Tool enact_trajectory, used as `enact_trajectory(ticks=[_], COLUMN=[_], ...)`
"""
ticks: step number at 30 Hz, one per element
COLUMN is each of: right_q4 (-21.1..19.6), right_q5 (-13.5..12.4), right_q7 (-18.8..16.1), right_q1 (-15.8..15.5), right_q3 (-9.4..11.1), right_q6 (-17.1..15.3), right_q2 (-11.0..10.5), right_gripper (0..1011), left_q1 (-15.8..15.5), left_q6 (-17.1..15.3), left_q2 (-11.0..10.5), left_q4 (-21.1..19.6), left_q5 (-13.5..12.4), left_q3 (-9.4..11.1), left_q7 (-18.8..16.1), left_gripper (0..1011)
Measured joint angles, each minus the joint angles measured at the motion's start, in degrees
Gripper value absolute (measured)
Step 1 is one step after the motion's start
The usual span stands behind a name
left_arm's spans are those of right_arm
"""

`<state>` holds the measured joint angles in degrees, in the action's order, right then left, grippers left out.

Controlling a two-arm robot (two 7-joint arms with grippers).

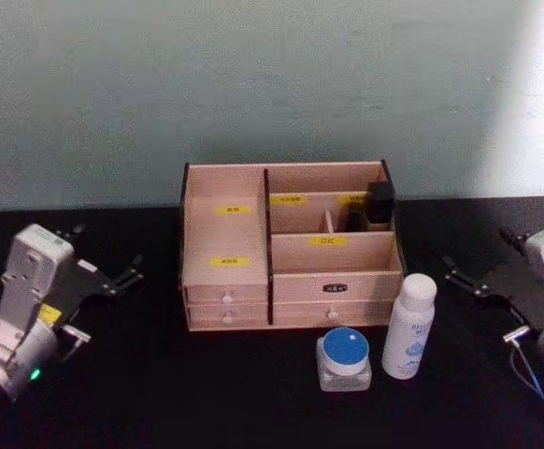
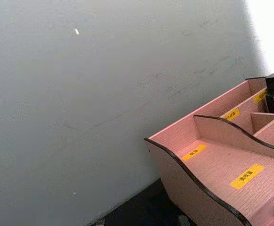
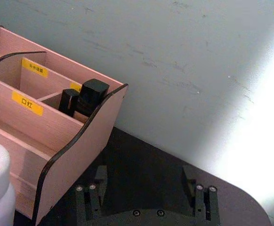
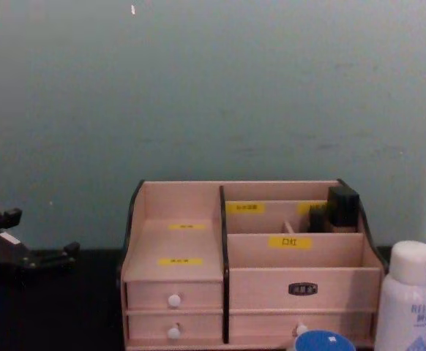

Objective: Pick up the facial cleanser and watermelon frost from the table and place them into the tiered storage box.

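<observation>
Centrally on a black table [image 1: 160,393] stands the tiered storage box [image 1: 225,238], a pale pink-beige wooden organiser with dark edge trim, stepped open compartments and white-knobbed drawers along its near face. Small yellow labels [image 1: 234,210] carry dark Chinese print; one label [image 3: 28,103] on the right-hand front compartment reads "口红", the others are too small to read. A dark oval plate [image 1: 336,287] sits on the front panel above the right drawer, its writing illegible. Black cosmetic cases [image 1: 379,204] stand upright in the far right compartment. Just in front of the box's right half, on the table, stands the facial cleanser [image 1: 410,325], a white capped bottle with pale blue lettering that cannot be made out. Immediately to its left sits the watermelon frost [image 1: 344,358], a squat clear jar with a round blue lid. The left gripper [image 1: 99,254] hovers over the table well to the left of the box, fingers spread apart and holding nothing. The right gripper [image 1: 485,257] hovers to the right of the bottle, fingers [image 3: 92,193] likewise apart and empty. A grey-green wall [image 1: 253,75] rises behind.
</observation>
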<state>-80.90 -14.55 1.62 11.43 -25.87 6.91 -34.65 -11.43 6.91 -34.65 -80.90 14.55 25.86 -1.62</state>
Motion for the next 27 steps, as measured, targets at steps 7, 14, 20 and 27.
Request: enact_trajectory(ticks=[7,14,20,27], right_q4=[0.00,0.00,0.00,0.00], right_q5=[0.00,0.00,0.00,0.00], right_q7=[0.00,0.00,0.00,0.00], right_q1=[0.00,0.00,0.00,0.00], right_q3=[0.00,0.00,0.00,0.00], right_q6=[0.00,0.00,0.00,0.00], right_q2=[0.00,0.00,0.00,0.00], right_gripper=[1000,1000,1000,1000], left_q1=[0.00,0.00,0.00,0.00], left_q6=[0.00,0.00,0.00,0.00], left_q2=[0.00,0.00,0.00,0.00], left_q4=[0.00,0.00,0.00,0.00], left_q5=[0.00,0.00,0.00,0.00], left_q3=[0.00,0.00,0.00,0.00], left_q7=[0.00,0.00,0.00,0.00], left_gripper=[1001,1001,1002,1001])
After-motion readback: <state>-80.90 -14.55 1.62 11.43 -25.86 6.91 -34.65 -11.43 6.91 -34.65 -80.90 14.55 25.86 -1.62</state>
